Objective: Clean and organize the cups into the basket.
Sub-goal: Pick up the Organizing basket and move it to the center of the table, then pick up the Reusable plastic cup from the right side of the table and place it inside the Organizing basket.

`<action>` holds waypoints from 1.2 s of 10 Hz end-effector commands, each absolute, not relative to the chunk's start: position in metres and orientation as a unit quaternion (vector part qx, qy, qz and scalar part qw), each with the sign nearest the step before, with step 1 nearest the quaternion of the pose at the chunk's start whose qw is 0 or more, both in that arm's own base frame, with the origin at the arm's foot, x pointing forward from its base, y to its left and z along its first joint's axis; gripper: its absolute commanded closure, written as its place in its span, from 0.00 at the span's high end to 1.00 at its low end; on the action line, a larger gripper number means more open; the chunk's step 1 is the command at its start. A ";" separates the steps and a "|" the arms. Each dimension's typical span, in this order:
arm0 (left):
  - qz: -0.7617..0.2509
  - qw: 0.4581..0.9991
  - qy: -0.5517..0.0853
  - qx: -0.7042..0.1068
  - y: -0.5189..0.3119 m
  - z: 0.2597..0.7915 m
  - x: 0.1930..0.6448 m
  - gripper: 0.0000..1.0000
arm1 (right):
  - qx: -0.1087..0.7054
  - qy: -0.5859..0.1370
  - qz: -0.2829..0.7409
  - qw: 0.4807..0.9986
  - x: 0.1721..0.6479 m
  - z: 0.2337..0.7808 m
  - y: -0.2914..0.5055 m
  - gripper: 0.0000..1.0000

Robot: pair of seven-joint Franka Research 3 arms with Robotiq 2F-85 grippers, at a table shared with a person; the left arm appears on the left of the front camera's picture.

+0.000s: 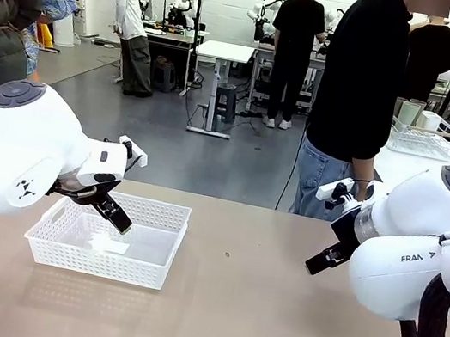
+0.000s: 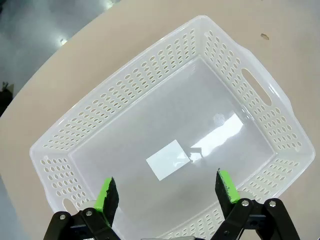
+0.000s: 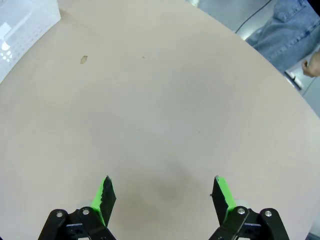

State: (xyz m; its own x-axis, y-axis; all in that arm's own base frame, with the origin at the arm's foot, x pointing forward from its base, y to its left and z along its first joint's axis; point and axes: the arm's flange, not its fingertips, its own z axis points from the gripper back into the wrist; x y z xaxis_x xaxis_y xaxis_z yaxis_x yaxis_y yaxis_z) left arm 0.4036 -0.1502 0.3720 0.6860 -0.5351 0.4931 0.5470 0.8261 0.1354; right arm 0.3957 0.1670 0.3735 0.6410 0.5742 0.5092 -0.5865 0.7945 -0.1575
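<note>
Hovering spread just over the shallow white perforated plastic basket [image 1: 95, 261] on the beige worktop [image 1: 252, 313], the left claw [image 2: 168, 189] looks staged for loading, the right claw [image 3: 162, 192] likewise spread, well apart from that basket.

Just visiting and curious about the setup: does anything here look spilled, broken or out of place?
Nothing looks spilled or broken. The white basket sits flat on the table, with a pale rectangular patch, perhaps a label, on its floor. A small brown speck marks the table nearby.
</note>
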 end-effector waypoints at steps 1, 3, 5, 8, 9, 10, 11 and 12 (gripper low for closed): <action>-0.295 0.918 -0.265 -0.011 -0.150 0.372 0.404 1.00 | 0.011 -0.277 0.320 0.906 0.396 0.373 0.167 1.00; -0.295 0.918 -0.265 -0.011 -0.150 0.372 0.404 1.00 | 0.011 -0.277 0.320 0.906 0.396 0.373 0.167 1.00; -0.295 0.918 -0.265 -0.011 -0.150 0.372 0.404 1.00 | 0.011 -0.277 0.320 0.906 0.396 0.373 0.167 1.00; -0.295 0.918 -0.265 -0.011 -0.150 0.372 0.404 1.00 | 0.011 -0.277 0.320 0.906 0.396 0.373 0.167 1.00; -0.295 0.918 -0.265 -0.011 -0.150 0.372 0.404 1.00 | 0.011 -0.277 0.320 0.906 0.396 0.373 0.167 1.00; -0.295 0.918 -0.265 -0.011 -0.150 0.372 0.404 1.00 | 0.011 -0.277 0.320 0.906 0.396 0.373 0.167 1.00; -0.295 0.918 -0.265 -0.011 -0.150 0.372 0.404 1.00 | 0.011 -0.277 0.320 0.906 0.396 0.373 0.167 1.00; -0.295 0.918 -0.265 -0.011 -0.150 0.372 0.404 1.00 | 0.011 -0.277 0.320 0.906 0.396 0.373 0.167 1.00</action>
